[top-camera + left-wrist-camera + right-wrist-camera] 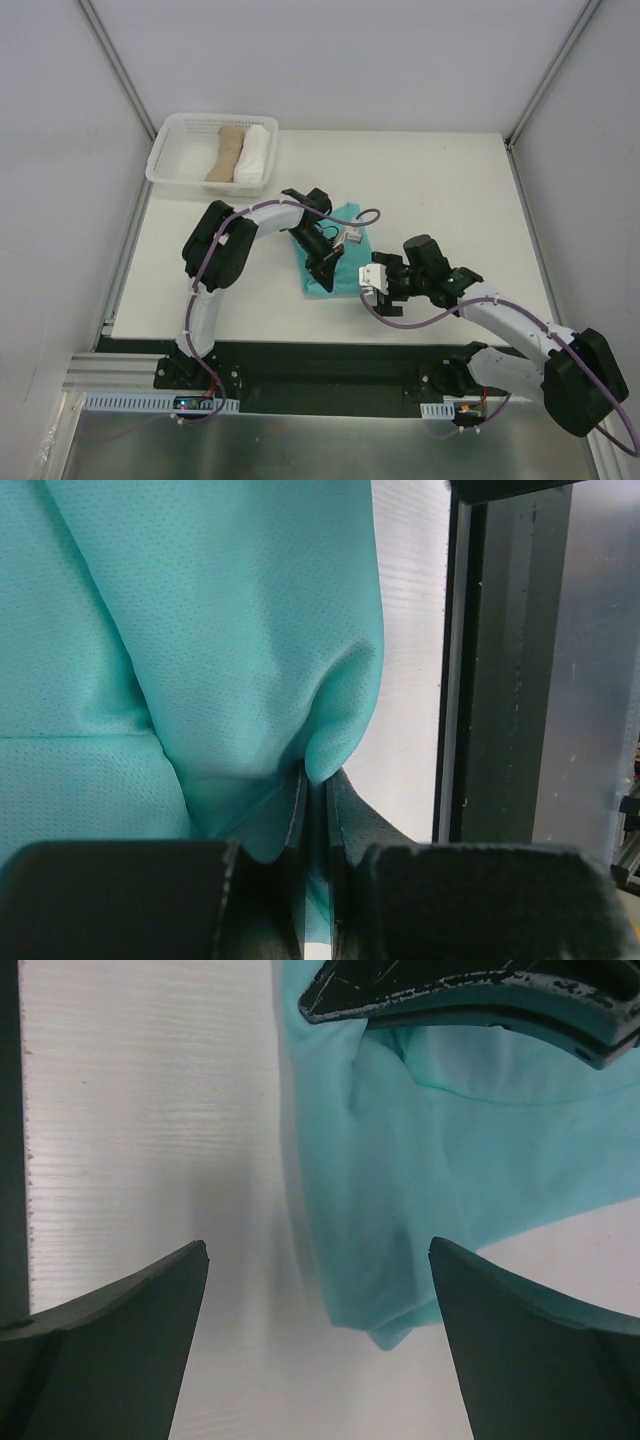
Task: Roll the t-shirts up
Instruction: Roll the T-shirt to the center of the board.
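A teal-green t-shirt (340, 262) lies folded in a broad rectangle at the middle of the white table (450, 190). My left gripper (322, 265) is on it near its near end, shut on a fold of the teal cloth (230, 660). The left wrist view (316, 780) shows cloth pinched between the two pads. My right gripper (375, 282) is open and empty, just right of the shirt's near end. In the right wrist view (318, 1250) the shirt's corner (400, 1220) lies between and beyond the fingertips. A tan roll (226, 152) and a white roll (253, 154) lie in the basket.
A white plastic basket (170, 160) stands at the table's far left corner. The black frame rail (330, 355) runs along the table's near edge. Grey walls close in the left and right sides.
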